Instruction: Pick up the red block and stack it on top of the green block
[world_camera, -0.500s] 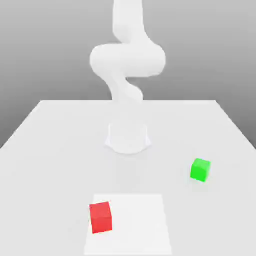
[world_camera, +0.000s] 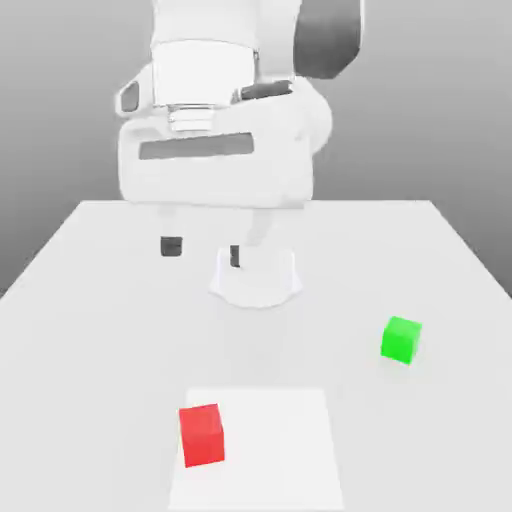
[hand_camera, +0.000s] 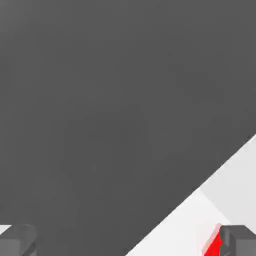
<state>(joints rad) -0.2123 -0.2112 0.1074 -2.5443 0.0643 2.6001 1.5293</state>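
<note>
Pale tabletop (world_camera: 360, 440) w/ a brighter white sq. patch (world_camera: 275, 450) near the ext. view's bottom. White Panda arm (world_camera: 205, 70) above, its two-finger gripper (world_camera: 203, 251) up in the air, fingers spread wide, nothing btwn them. Red cube (world_camera: 202, 436) on the patch's left part, ext. view; green cube (world_camera: 401, 340) on bare tabletop, farther back, to the ext. view's right.

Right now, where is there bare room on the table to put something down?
Probably between the red block and green block, or the white sheet's part beside red. The gripper hangs above the table; nowhere looks crowded.
</note>
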